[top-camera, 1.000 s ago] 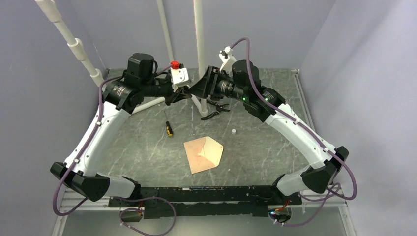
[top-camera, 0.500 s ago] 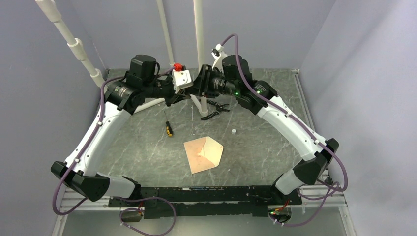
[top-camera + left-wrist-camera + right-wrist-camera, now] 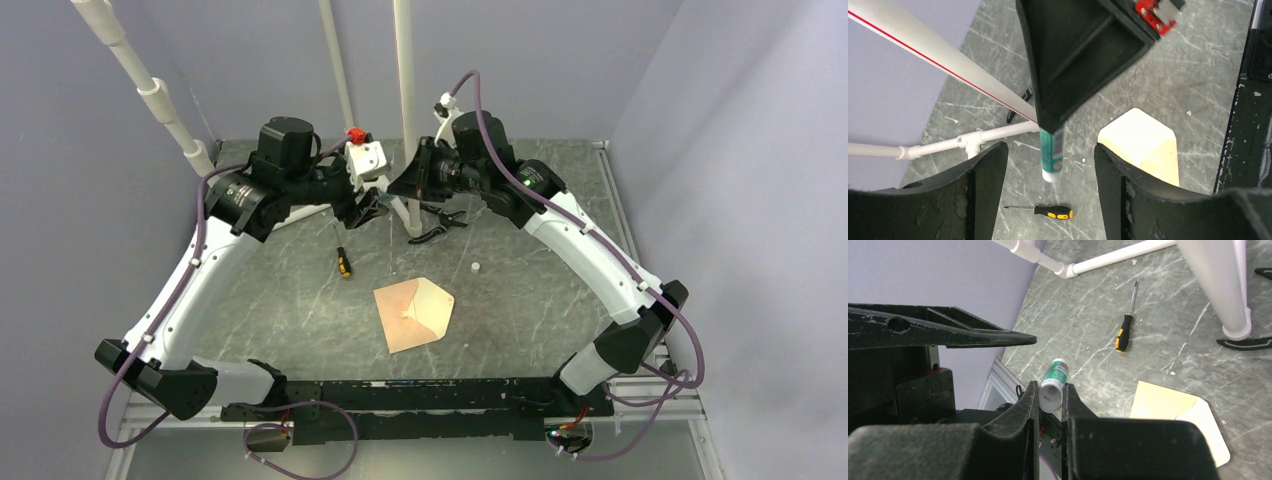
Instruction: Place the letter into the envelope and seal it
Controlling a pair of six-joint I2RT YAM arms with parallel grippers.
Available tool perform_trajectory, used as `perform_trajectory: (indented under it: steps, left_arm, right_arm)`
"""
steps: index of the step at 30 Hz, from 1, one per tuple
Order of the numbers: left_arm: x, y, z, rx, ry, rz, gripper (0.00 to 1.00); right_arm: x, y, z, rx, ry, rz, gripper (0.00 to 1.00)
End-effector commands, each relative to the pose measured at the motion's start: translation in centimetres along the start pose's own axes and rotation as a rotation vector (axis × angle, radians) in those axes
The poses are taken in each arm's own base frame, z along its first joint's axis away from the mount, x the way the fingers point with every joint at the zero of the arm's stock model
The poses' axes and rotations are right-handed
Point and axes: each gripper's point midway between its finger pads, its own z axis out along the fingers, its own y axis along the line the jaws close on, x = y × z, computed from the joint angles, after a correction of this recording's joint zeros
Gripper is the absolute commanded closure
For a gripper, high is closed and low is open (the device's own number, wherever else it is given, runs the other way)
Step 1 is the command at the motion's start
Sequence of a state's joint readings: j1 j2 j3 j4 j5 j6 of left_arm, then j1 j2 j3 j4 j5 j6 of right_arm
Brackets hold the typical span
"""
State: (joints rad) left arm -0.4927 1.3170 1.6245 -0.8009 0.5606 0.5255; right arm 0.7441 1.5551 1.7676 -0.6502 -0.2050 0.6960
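Observation:
The peach envelope [image 3: 413, 313] lies flat on the table in front of the arms, its pale pointed flap open toward the right; it also shows as the envelope [image 3: 1143, 145] and the envelope [image 3: 1173, 410]. The letter does not show as a separate sheet. Both arms are raised over the back of the table. My right gripper [image 3: 1050, 390] is shut on a green-and-white glue stick [image 3: 1053, 385]. The glue stick [image 3: 1052, 152] hangs from the right gripper's tip between the wide-open fingers of my left gripper [image 3: 1049, 147], touching neither finger.
A black-and-yellow screwdriver [image 3: 343, 262] lies left of the envelope. Black pliers [image 3: 437, 222] lie at the foot of the white pipe stand [image 3: 405, 100]. A small white cap [image 3: 476, 267] sits right of centre. Walls close in the back and sides.
My left gripper has opened and let go of the glue stick. My right gripper has closed onto it. The envelope has not moved.

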Motion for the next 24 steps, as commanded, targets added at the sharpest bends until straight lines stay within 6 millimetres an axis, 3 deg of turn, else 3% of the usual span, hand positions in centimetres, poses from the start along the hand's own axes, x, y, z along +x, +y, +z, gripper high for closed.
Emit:
perform_trajectory:
  steps: [1,10,14,17,19,22,24]
  left_arm:
    - [-0.8,-0.7,-0.3,0.013,-0.037,-0.047,0.32]
    - [-1.5,-2.5,1.4,0.150,-0.092,-0.141,0.31]
    - [-1.7,-2.8,2.1,0.192,-0.109,-0.177,0.35]
    - [-1.5,-3.0,2.5,0.216,-0.101,-0.194,0.50]
    - [-1.6,-3.3,2.5,0.240,-0.104,-0.194,0.72]
    - [-1.5,-3.7,2.4,0.257,-0.102,-0.191,0.93]
    - [-1.3,-3.9,2.3,0.267,-0.099,-0.192,0.97]
  right_arm:
    - [-1.5,1.4,-3.3,-0.084,-0.038,0.006,1.00]
    - [-1.1,1.7,-4.4,-0.170,-0.017,0.047,1.00]
    - [-1.0,2.2,-4.6,-0.206,-0.012,0.048,1.00]
    - [-0.9,2.2,-4.7,-0.212,-0.010,0.051,1.00]
    - [-0.9,2.1,-4.7,-0.215,-0.011,0.054,1.00]
    - [-0.9,2.2,-4.7,-0.226,-0.014,0.054,1.00]
    - [-0.9,2.4,-4.8,-0.241,-0.017,0.050,1.00]
